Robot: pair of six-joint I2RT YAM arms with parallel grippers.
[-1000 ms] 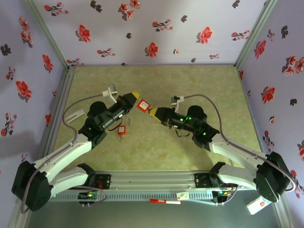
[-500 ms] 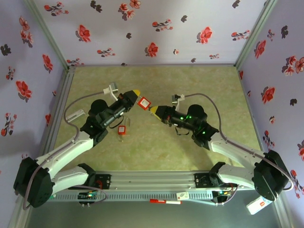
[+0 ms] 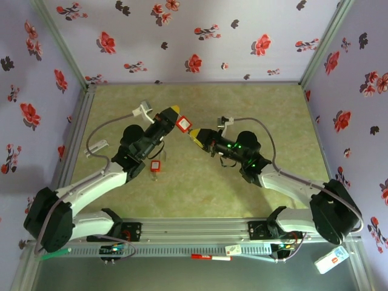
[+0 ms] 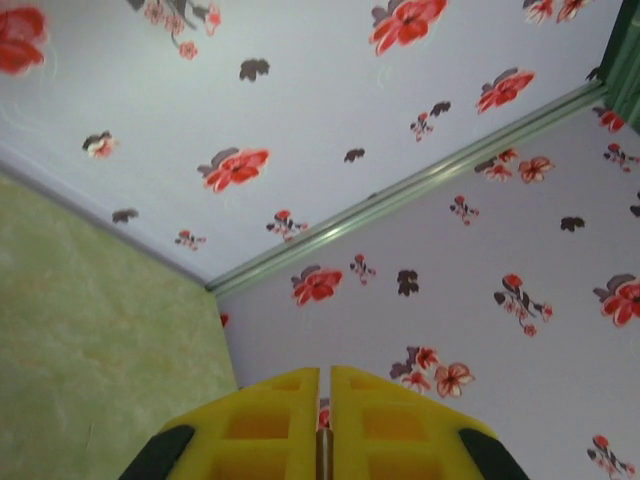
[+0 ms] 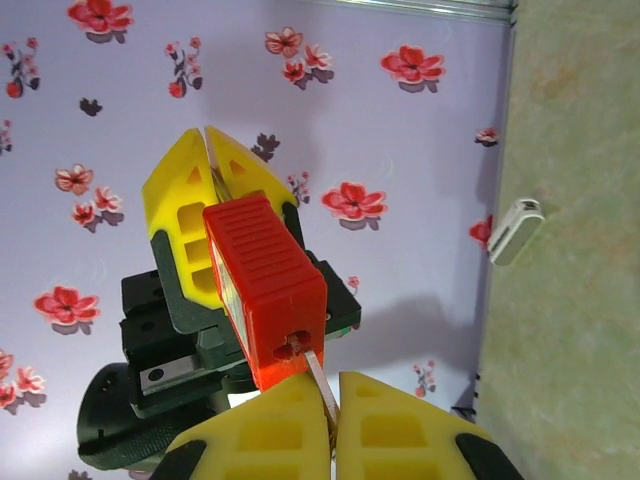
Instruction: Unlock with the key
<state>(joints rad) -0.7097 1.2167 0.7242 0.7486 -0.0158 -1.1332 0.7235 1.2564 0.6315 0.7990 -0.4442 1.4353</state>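
A red padlock point(image 3: 183, 124) hangs above the table's middle, and my left gripper point(image 3: 173, 113) is shut on its thin wire shackle point(image 4: 323, 455), which shows between the yellow fingers point(image 4: 275, 420). In the right wrist view the padlock point(image 5: 265, 285) faces me bottom first, with the left gripper's fingers point(image 5: 190, 190) behind it. My right gripper point(image 5: 333, 400) is shut on the key. The key's thin metal blade point(image 5: 318, 368) sticks out from the fingertips, its tip in the keyhole point(image 5: 293, 345). The key's head is hidden between the pads. From above, my right gripper point(image 3: 194, 136) sits just right of the padlock.
A second red padlock point(image 3: 156, 165) lies on the green table point(image 3: 200, 188) under the left arm. A white clip point(image 5: 515, 228) lies near the wall. Flowered walls point(image 3: 200, 36) close in three sides. A red pen point(image 3: 210, 257) rests on the front rail.
Both grippers have shifted a little away from the bases, carrying the padlock with them. The right gripper has closed in on the padlock's underside.
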